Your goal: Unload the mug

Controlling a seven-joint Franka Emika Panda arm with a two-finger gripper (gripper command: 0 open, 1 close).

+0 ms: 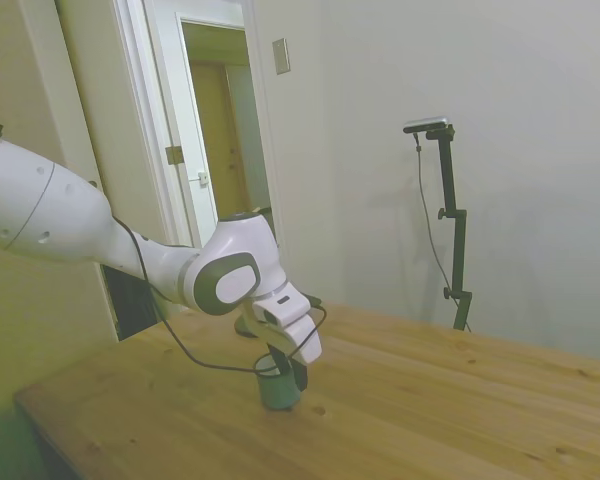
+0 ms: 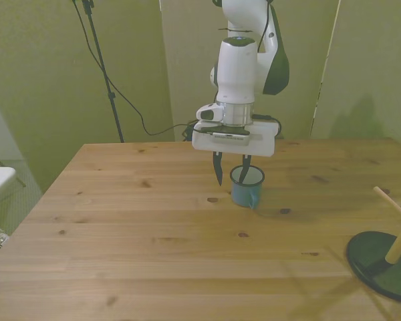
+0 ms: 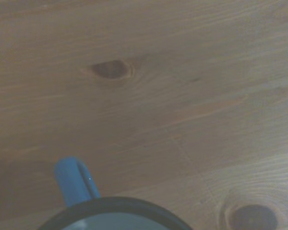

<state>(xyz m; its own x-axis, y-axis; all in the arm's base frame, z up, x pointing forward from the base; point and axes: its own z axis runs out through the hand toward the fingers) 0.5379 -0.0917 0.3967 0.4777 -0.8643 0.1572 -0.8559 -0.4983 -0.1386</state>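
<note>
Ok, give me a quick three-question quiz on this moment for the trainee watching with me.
1. True or false: the small blue-green cylindrical mug stands upright on the wooden table.
2. Where is the two-finger gripper? A) high above the wooden peg stand with the dark round base; B) down at the mug's rim, one finger outside the mug and one at its opening; C) flat on the table.
3. Fill in: in the front view, the peg stand is near the table's ____ corner on the front view's right.

Key: 1 true; 2 B; 3 near.
</note>
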